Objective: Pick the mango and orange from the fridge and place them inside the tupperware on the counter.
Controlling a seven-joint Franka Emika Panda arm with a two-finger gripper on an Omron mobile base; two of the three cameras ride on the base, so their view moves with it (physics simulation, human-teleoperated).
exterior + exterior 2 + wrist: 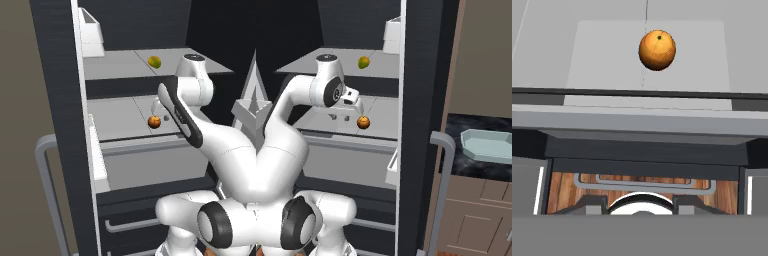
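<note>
The fridge [57, 100] stands open. On its upper shelf the yellow-green mango [154, 61] [363, 62] lies alone. The orange [154, 122] [363, 122] [657, 50] rests on the middle shelf [115, 117]. My gripper [340, 118] hangs open over that shelf, just beside the orange and a little nearer the shelf's front edge, with nothing between its fingers. In the hand view the orange sits ahead of the fingers, toward the top. The pale blue tupperware [467, 138] lies on the black counter [456, 125] to the right of the fridge and holds nothing.
White door bins [93, 35] [98, 160] hang on the open left door, whose grey bar handle [44, 175] juts toward me. The other door's edge [406, 125] and handle [443, 170] stand between the shelves and the counter. Drawers [130, 225] sit below.
</note>
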